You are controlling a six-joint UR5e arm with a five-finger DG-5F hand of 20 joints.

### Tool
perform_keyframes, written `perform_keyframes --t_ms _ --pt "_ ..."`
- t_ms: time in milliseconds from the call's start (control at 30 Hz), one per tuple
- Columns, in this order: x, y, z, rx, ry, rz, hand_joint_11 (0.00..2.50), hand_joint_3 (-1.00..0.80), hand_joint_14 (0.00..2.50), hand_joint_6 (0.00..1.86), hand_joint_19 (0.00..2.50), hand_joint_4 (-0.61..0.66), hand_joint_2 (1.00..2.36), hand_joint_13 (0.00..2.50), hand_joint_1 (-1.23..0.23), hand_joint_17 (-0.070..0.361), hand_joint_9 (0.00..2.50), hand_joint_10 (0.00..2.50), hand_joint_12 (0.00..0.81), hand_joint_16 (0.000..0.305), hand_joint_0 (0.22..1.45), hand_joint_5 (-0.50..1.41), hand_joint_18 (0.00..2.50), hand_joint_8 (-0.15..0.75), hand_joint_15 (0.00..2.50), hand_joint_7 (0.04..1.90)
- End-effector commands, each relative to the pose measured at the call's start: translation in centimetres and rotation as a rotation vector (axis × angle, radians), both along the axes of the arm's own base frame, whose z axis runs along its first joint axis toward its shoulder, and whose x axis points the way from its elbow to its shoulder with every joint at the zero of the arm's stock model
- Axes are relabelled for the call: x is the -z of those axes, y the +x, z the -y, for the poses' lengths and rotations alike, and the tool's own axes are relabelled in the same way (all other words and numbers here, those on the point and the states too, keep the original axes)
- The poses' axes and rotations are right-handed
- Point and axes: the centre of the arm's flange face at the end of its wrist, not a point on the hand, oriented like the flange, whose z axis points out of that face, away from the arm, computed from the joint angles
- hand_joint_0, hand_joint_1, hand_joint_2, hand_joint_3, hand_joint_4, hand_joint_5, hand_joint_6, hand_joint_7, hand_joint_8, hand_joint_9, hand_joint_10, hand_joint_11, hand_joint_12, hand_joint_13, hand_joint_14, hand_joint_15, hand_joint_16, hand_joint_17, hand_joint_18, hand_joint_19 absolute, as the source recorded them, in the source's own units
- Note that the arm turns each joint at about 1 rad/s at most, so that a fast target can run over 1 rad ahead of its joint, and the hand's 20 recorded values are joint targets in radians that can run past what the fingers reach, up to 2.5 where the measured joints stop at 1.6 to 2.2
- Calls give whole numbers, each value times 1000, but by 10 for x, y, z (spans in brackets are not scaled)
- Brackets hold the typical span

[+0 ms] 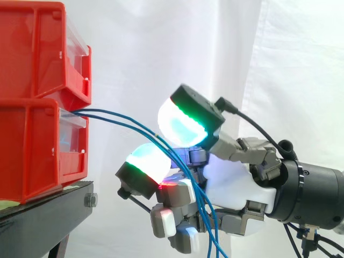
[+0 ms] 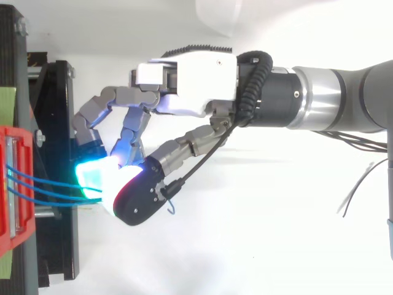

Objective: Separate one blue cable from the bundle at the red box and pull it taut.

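Blue cables [image 1: 115,119] come out between the two stacked red bins [image 1: 37,102] and run right, sagging. They pass between two glowing pads of my hand [image 1: 236,191], then hang slack down in front of the palm [image 1: 210,231]. The upper pad [image 1: 185,124] sits above the cables and the lower pad [image 1: 146,164] below them. The pads pinch the cables between them. From above, the hand [image 2: 196,86] reaches left toward the red bin [image 2: 13,184], its pads [image 2: 101,178] covering the cables [image 2: 43,184] just right of the bin's front.
The bins rest on a black stand [image 1: 51,212] whose edge lies just left of the hand. A white curtain [image 1: 290,64] hangs behind. The arm [image 2: 331,98] enters from the right.
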Motion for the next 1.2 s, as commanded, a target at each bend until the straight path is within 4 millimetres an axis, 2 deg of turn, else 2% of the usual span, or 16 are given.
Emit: perform_keyframes --t_ms 0,167,367,500,567,700,800,833,1167 --pt "0 0 -1 3 1 0 963 -500 16 838 779 287 1000 1117 -574 141 1209 12 437 63 476 -184 1190 463 614 1084" --pt "0 0 -1 7 -1 -2 964 -500 13 828 776 289 1000 1129 -566 153 1217 8 460 68 434 -193 1212 481 611 1042" --pt "-1 1 -4 6 -7 6 1011 -500 15 825 792 257 1000 1107 -798 141 1196 11 431 63 479 -196 1162 455 627 1067" --pt "-1 1 -3 14 -5 4 1023 -500 17 824 801 235 1000 1086 -865 129 1175 13 407 57 550 -200 1111 427 633 1084" --pt "-1 1 -3 14 -5 1 1012 -500 17 827 803 218 1000 1082 -852 123 1181 13 395 55 619 -198 1095 415 634 1083" --pt "0 1 -6 10 -10 0 1007 -367 19 828 809 205 1011 1085 -814 121 1212 13 395 54 628 -193 1100 419 634 1123" --pt "0 1 -9 8 -13 0 1021 -321 19 836 791 199 1014 1084 -856 123 1183 15 401 54 652 -198 1103 420 625 1109" --pt "0 1 -9 8 -11 0 1019 -322 19 840 775 204 1014 1079 -893 122 1171 12 399 54 675 -201 1108 415 617 1109" --pt "0 1 -10 6 -11 0 1040 -385 19 852 757 202 1010 1094 -873 120 1205 13 399 53 690 -199 1134 428 614 1133"
